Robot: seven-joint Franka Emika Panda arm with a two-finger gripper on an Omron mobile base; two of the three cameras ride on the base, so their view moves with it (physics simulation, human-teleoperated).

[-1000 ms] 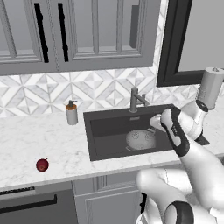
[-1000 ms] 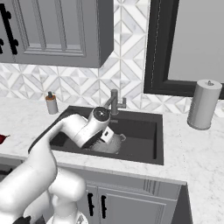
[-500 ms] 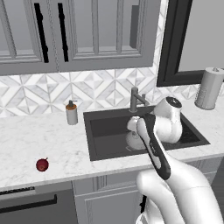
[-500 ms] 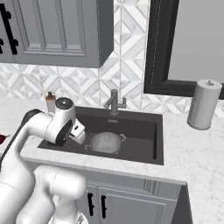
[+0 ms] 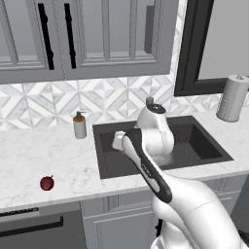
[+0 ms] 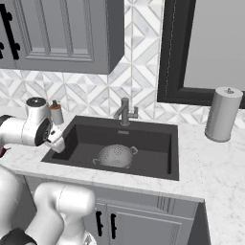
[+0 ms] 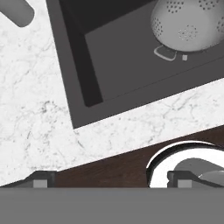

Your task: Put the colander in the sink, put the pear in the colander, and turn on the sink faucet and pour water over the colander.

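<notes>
While the small dark red pear sits alone at the lower left of the left base view, on the white marble table and well apart from everything else, it waits as the next thing to fetch. Just right of it, up against the tiled wall, stands the soap bottle with a dark pump top, near the basin's left edge and out of the way. The empty two-finger gripper hangs over the table's front edge beside the left rim of the large dark charcoal sink, its tips spread wide apart on nothing, which suits a reach toward the fruit. Further right, the round silver-grey perforated colander rests upright on the basin floor, below the grey metal faucet, so water should fall into it later.
</notes>
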